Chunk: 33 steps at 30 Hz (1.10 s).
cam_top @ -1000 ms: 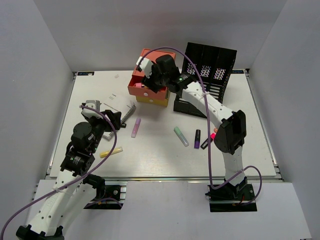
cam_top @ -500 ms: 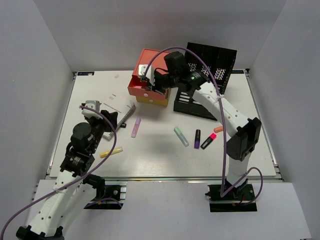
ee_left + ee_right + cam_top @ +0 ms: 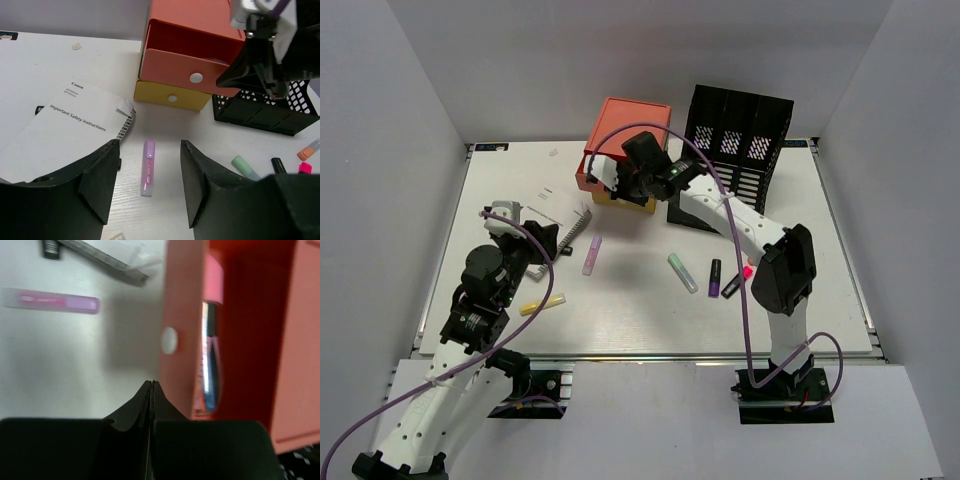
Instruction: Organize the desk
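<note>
The white desk (image 3: 640, 315) carries scattered markers and a booklet. My left gripper (image 3: 556, 243) hangs open over its left side, nothing between the fingers. In the left wrist view its fingers (image 3: 102, 180) stand either side of a purple highlighter (image 3: 148, 167) that lies further out on the desk (image 3: 55, 60). My right gripper (image 3: 619, 180) is shut and empty. Its tips (image 3: 151, 384) sit just in front of the orange drawer (image 3: 181, 315), which is pulled out, below its white knob (image 3: 170, 340). A pen-like thing (image 3: 209, 362) lies inside that drawer.
The drawer box (image 3: 630, 125) stands at the back, a yellow drawer (image 3: 172, 96) at its bottom. Right of it stands the black file rack (image 3: 740, 135). The booklet (image 3: 552, 217), a yellow highlighter (image 3: 542, 304), a green one (image 3: 682, 272), and purple (image 3: 715, 278) and pink (image 3: 747, 271) markers lie about.
My right gripper has shut and come down from above the open orange drawer to its front face. The left arm has stayed in place.
</note>
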Motion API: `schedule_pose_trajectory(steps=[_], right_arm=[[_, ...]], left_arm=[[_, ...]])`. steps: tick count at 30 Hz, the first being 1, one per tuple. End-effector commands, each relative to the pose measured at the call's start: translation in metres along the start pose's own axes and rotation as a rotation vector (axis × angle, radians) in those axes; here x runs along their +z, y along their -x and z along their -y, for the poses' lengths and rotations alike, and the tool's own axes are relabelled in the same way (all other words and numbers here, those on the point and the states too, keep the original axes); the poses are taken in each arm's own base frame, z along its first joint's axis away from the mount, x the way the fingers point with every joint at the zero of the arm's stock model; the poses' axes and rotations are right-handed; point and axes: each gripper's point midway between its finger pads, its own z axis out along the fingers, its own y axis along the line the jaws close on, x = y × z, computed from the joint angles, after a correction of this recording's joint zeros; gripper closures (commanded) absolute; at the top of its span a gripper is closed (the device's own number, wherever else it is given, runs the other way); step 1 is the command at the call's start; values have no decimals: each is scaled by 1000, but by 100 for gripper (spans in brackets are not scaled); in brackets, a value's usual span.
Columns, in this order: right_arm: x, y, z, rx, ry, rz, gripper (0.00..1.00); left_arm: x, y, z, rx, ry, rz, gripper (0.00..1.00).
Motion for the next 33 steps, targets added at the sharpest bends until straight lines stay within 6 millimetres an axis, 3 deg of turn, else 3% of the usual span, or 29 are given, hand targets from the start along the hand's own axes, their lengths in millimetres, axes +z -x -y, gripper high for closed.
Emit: schedule_pose_trajectory(steps=[1,7,18,33], right_arm=[[-3,-1,44,32,-242,-52,100],[3,-13,64,45,-408,-114,100],[12,-10,100,37,-579,-126,100],[13,-14,112,16,-632,-137,100]], left_arm=[[-1,4,1,-5,-7,19,38],[-1,4,1,-5,-9,20,36],[0,2,0,-4,-5,17,35],[1,0,-1,-3,0,9,31]])
